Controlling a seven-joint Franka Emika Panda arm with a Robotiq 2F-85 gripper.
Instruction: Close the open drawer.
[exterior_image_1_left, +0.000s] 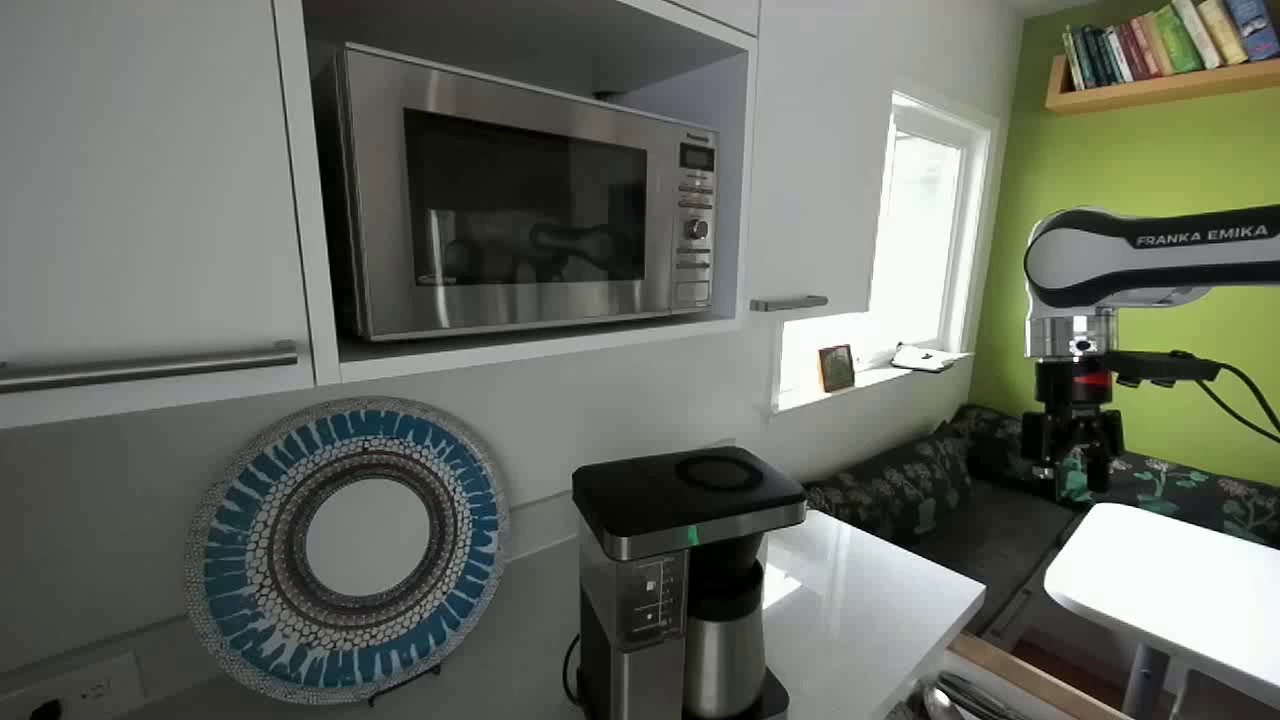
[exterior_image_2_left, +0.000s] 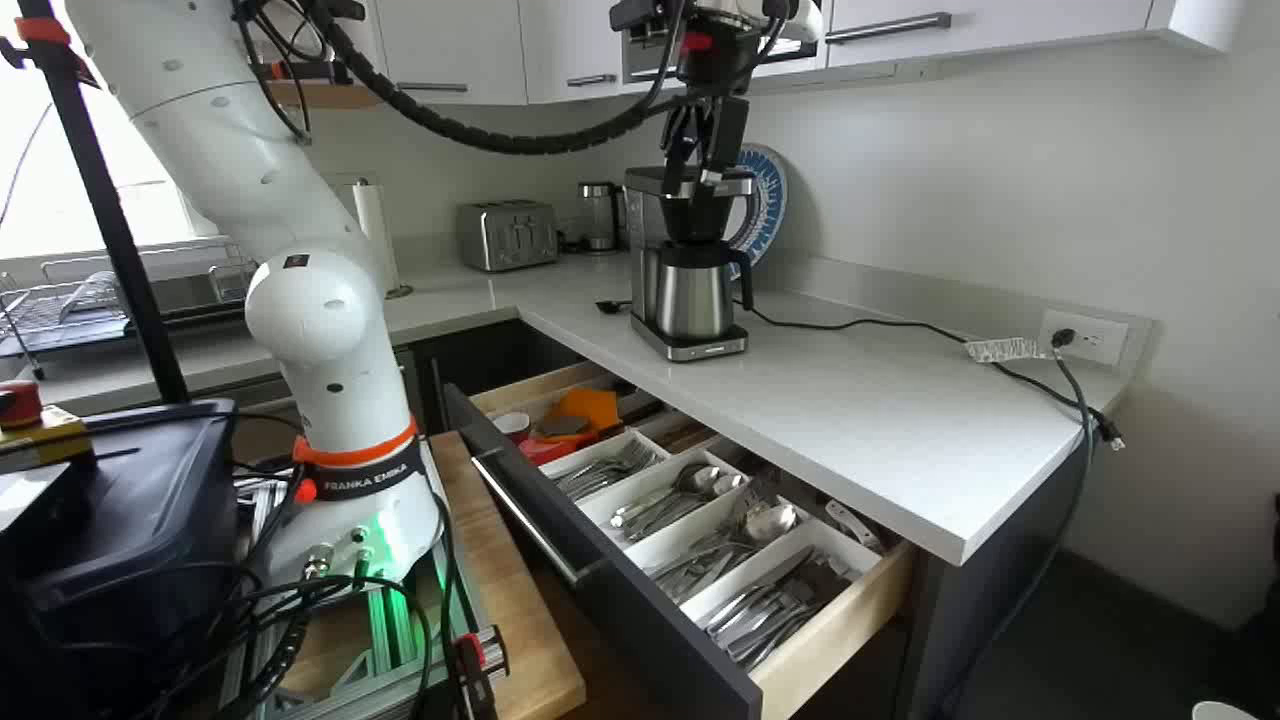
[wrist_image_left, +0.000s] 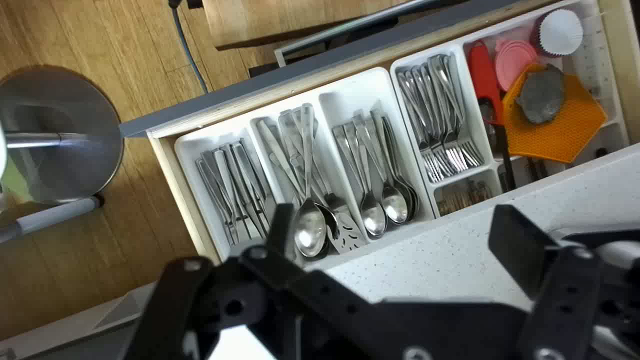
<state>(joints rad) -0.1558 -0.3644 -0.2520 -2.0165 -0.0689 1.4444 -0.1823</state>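
The open drawer is pulled out from under the white counter, with its dark front (exterior_image_2_left: 620, 590) and silver bar handle (exterior_image_2_left: 525, 520) showing in an exterior view. In the wrist view, the drawer front (wrist_image_left: 300, 73) and handle (wrist_image_left: 350, 29) lie at the top, with white trays of cutlery inside. A corner of its wooden rim (exterior_image_1_left: 1030, 678) shows in an exterior view. My gripper (wrist_image_left: 393, 225) is open and empty, its fingers wide apart. It points down, high above the counter edge and apart from the drawer. It shows in both exterior views (exterior_image_1_left: 1072, 475) (exterior_image_2_left: 695, 178).
A coffee maker (exterior_image_2_left: 690, 290) stands on the counter (exterior_image_2_left: 850, 400) behind the drawer. The wooden base board (exterior_image_2_left: 500, 590) of the robot is close to the drawer front. A microwave (exterior_image_1_left: 530, 200) and cabinets hang above. A stool (wrist_image_left: 60, 135) shows in the wrist view.
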